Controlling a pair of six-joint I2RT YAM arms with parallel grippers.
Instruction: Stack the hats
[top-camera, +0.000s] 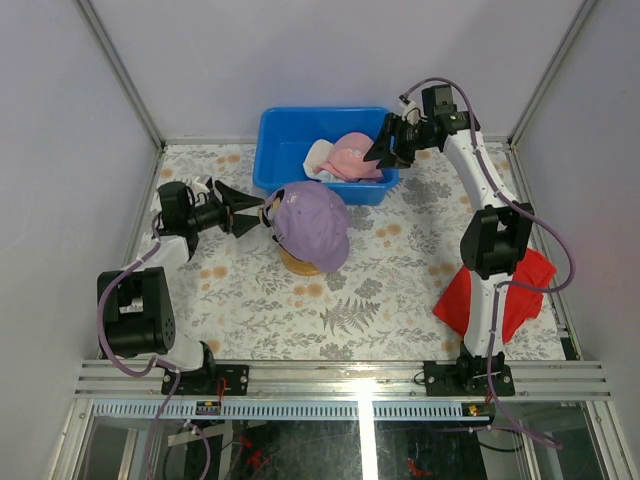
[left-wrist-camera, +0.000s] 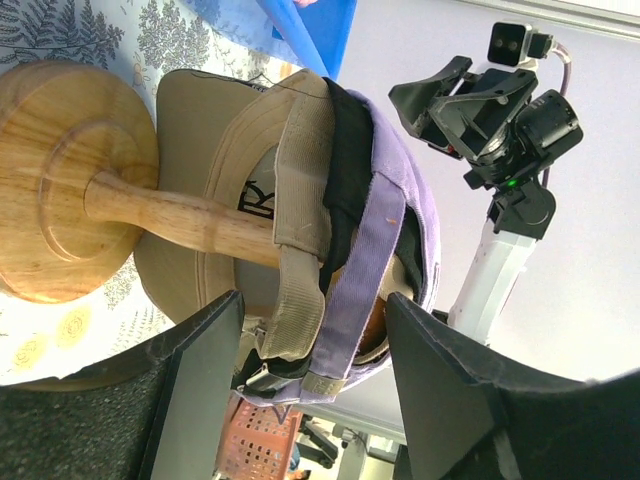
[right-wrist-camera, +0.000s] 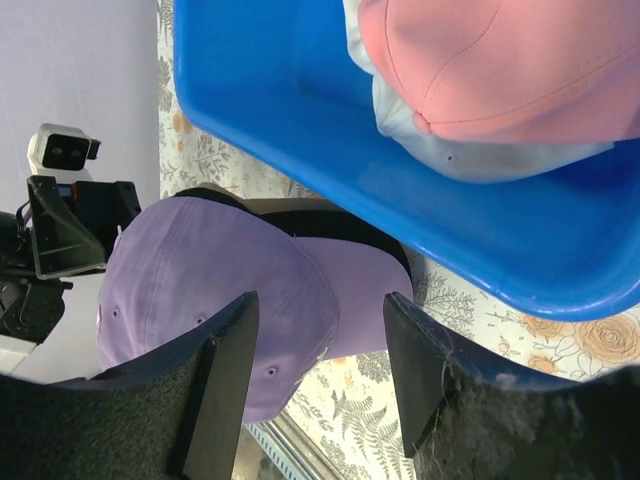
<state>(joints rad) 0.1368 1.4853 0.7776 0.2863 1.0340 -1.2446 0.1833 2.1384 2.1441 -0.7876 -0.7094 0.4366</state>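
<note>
The lavender hat (top-camera: 314, 224) tops a stack on a wooden stand (top-camera: 300, 264) at mid-table. In the left wrist view the tan hat (left-wrist-camera: 300, 180), the black hat (left-wrist-camera: 350, 165) and the lavender hat (left-wrist-camera: 385, 230) sit layered on the stand (left-wrist-camera: 70, 185). The pink hat (top-camera: 352, 156) lies on the white hat (top-camera: 318, 157) in the blue bin (top-camera: 280, 140). My left gripper (top-camera: 262, 212) is open, its jaws at the back straps of the stack. My right gripper (top-camera: 376, 155) is open and empty above the pink hat (right-wrist-camera: 500, 60) and white hat (right-wrist-camera: 470, 155).
A flat red cloth (top-camera: 495, 290) lies at the right by the right arm's base. The blue bin (right-wrist-camera: 300, 110) stands at the back centre, just behind the stack. Metal frame rails edge the flowered table.
</note>
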